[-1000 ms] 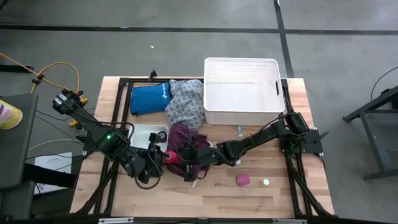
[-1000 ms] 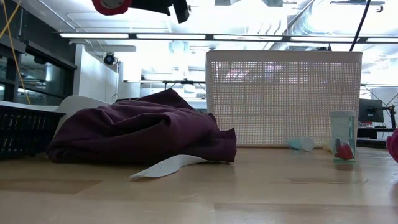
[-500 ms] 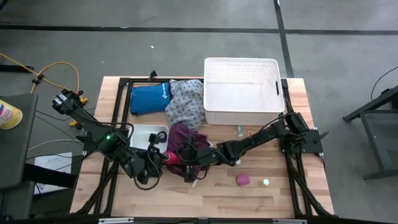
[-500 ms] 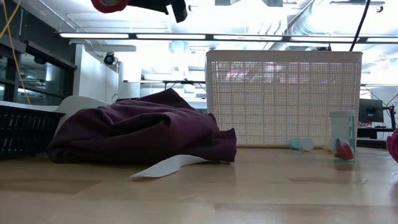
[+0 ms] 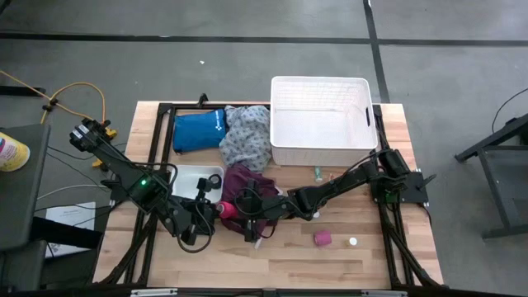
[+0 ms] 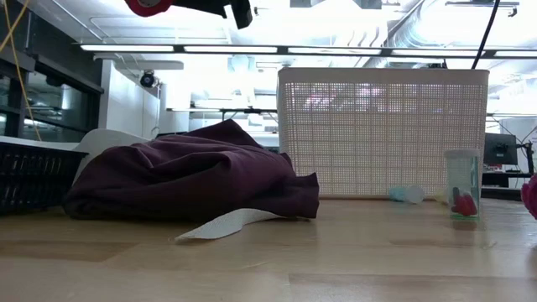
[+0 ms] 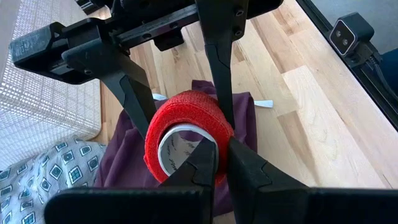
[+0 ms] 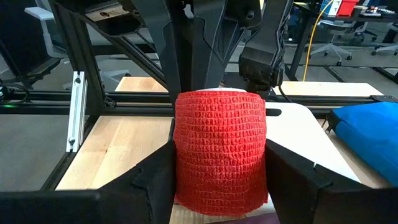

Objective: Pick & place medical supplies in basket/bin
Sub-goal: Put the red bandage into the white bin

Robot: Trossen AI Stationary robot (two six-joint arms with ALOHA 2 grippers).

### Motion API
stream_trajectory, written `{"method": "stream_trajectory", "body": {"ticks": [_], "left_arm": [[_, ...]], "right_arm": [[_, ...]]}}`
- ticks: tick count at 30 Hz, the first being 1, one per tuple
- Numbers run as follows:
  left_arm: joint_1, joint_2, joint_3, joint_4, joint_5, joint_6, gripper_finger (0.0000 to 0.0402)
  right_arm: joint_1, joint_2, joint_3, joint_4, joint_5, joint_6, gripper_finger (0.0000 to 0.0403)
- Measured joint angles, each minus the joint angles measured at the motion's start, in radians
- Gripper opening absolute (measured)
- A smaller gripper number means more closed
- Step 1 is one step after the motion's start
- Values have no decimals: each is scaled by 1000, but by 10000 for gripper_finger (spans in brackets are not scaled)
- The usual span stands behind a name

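A red bandage roll (image 5: 225, 209) hangs in the air between both grippers, over the near edge of the maroon garment (image 5: 247, 188); the low view shows the roll (image 6: 149, 6) high above the table. My left gripper (image 5: 213, 211) comes at it from the table's left, my right gripper (image 5: 241, 206) from the right. Both are shut on it. The white lattice basket (image 5: 320, 120) stands at the far right. A pink roll (image 5: 322, 238), a white round piece (image 5: 353, 242) and a vial (image 6: 462, 184) rest on the wood. The grey-patterned garment (image 5: 246, 136) lies beside the basket. My left gripper (image 7: 219, 163) holds the red roll by its wall at the open end (image 7: 214, 138), with one finger (image 7: 198, 163) in front of the hollow core and the other (image 7: 244, 167) outside. The roll is lifted clear. My right gripper (image 8: 221, 183) pinches the roll across its curved outer side (image 8: 186, 155) between the two fingers (image 8: 155, 177). It comes level from the table's right, and the roll stands upright in the hold.
A white tray (image 5: 194, 176) and a blue pouch (image 5: 198, 129) lie on the left. A black mesh crate (image 6: 33, 176) sits at the low view's left. A white paper strip (image 6: 222, 225) pokes out from under the maroon garment. Bare wood lies near the pink roll.
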Motion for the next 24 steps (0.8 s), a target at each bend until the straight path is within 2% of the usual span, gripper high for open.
{"method": "stream_trajectory", "body": {"ticks": [14, 24], "left_arm": [[0, 0, 0, 4, 0, -6, 15], [0, 1, -1, 5, -7, -6, 15]], "right_arm": [[-1, 0, 0, 0, -33, 2, 202], [0, -2, 0, 5, -11, 4, 243]]}}
